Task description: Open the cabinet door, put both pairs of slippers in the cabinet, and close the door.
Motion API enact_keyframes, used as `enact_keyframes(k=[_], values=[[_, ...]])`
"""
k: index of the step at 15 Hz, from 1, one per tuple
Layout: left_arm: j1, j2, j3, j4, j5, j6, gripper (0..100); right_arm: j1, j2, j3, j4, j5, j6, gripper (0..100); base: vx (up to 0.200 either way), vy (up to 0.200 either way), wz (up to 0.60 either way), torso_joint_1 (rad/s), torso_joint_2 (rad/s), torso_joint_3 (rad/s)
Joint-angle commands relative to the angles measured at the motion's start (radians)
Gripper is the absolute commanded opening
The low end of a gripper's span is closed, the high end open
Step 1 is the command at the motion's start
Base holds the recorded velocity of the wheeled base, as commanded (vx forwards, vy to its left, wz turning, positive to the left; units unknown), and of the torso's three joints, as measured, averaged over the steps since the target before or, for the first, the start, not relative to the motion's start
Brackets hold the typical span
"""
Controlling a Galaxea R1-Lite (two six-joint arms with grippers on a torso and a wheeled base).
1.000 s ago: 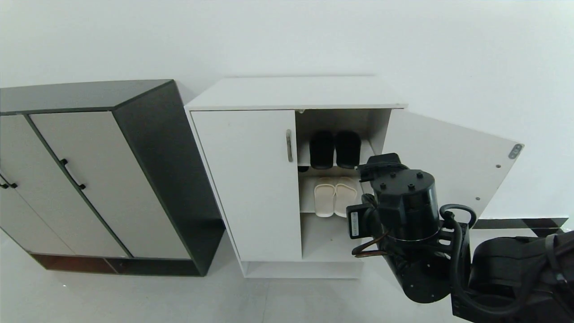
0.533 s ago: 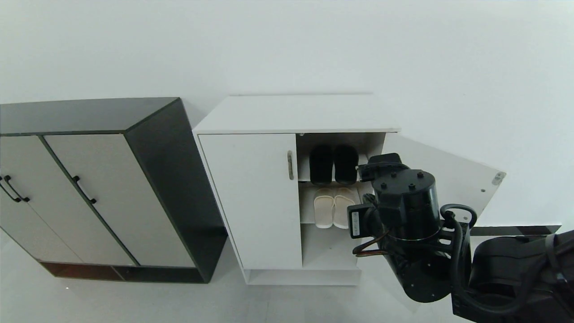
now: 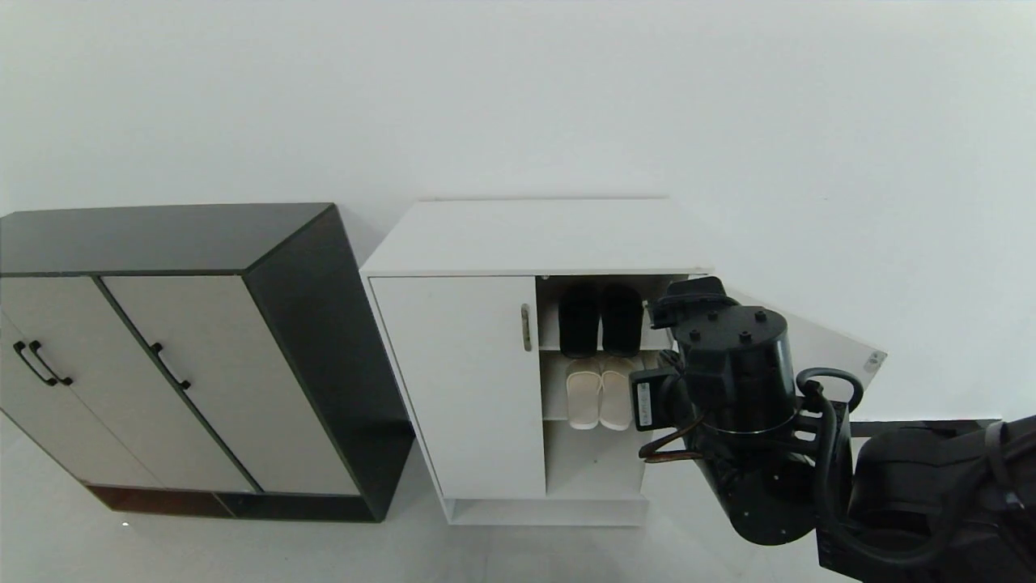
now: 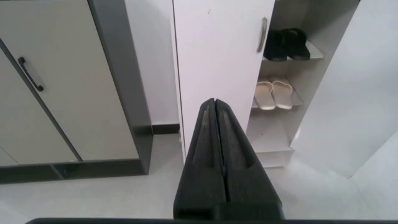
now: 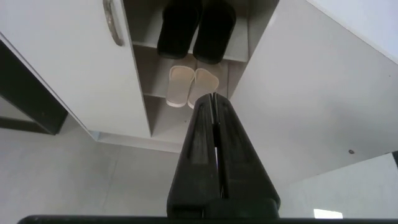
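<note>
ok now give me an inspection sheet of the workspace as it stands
surface: pale floor, both cabinets standing on it
job's things: white cabinet; right door open, left door shut; black slippers on upper shelf, white slippers on the shelf below
clutter: nothing seen
grippers: left gripper shut, holding nothing; right gripper shut, holding nothing, facing the open side
cables: black cable looped on the right arm
surroundings: dark cabinet left of the white one, doors shut; plain wall
</note>
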Motion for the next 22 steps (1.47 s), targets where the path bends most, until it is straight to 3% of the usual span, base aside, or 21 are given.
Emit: enact_keyframes(k=[1, 5, 13, 16, 22], values=[[0.000, 0.000, 0.000, 0.002, 0.000, 0.000, 0, 0.000, -0.001, 0.007, -0.001, 0.000, -0.004, 0, 0.000, 0.000, 0.00, 0.046, -0.08, -0.051], [0.000, 0.000, 0.000, 0.002, 0.000, 0.000, 0, -0.005, -0.002, 0.009, -0.001, 0.000, -0.007, 0, 0.000, 0.000, 0.00, 0.000, 0.00, 0.000], [0.000, 0.000, 0.000, 0.000, 0.000, -0.004, 0, -0.014, -0.055, 0.007, -0.001, 0.000, -0.022, 0, 0.000, 0.000, -0.60, 0.005, 0.00, 0.002], [0.000, 0.000, 0.000, 0.000, 0.000, -0.004, 0, -0.051, -0.075, 0.007, -0.001, 0.003, -0.039, 0, 0.000, 0.000, 0.00, 0.000, 0.00, 0.000], [0.000, 0.000, 0.000, 0.000, 0.000, -0.004, 0, -0.222, -0.029, -0.040, -0.065, 0.271, -0.034, 0, 0.000, 0.000, 0.00, 0.000, 0.00, 0.000]])
